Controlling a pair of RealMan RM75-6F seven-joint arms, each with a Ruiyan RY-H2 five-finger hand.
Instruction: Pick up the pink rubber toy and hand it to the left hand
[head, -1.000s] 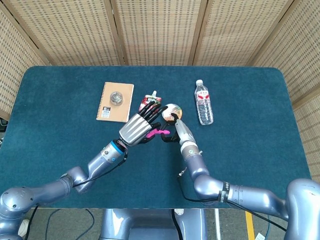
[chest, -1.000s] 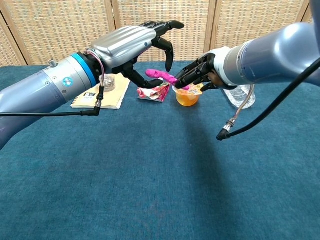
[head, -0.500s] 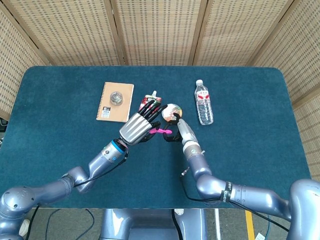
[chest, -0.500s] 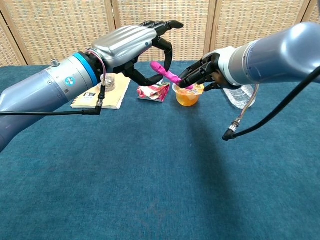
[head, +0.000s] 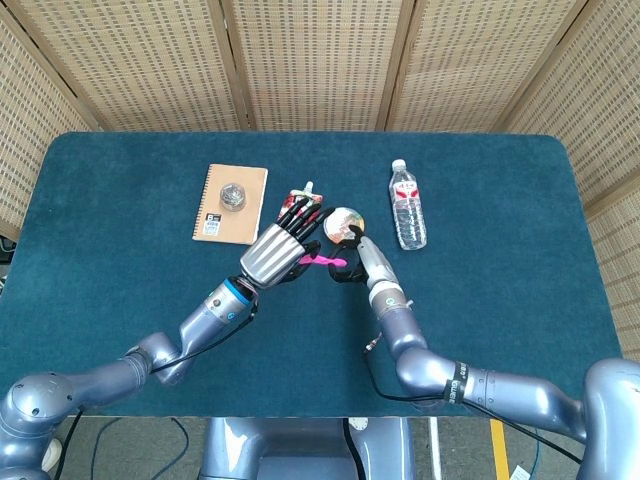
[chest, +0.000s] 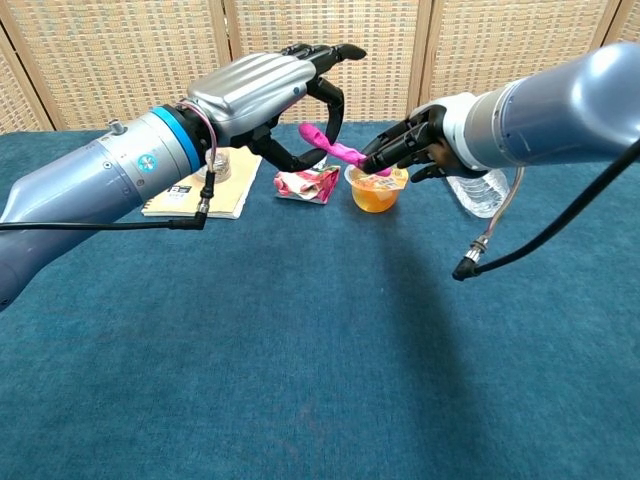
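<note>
The pink rubber toy (chest: 336, 149) hangs in the air above the table, a slim pink strip also seen in the head view (head: 326, 261). My right hand (chest: 408, 150) pinches its right end; from above that hand (head: 358, 262) sits just right of the toy. My left hand (chest: 268, 92) is raised with its fingers arched over the toy's free left end and the thumb below it. The fingers are closing on the toy. In the head view my left hand (head: 279, 250) covers the toy's left tip.
Behind the hands stand an orange jelly cup (chest: 375, 190) and a red snack pouch (chest: 308, 184). A notebook (head: 230, 204) with a small glass jar (head: 233, 196) on it lies at the left. A water bottle (head: 407, 205) lies at the right.
My right hand still holds the pink toy in about the same place, and its free end sits between my left hand's arched fingers and thumb. The left hand has barely shifted.
</note>
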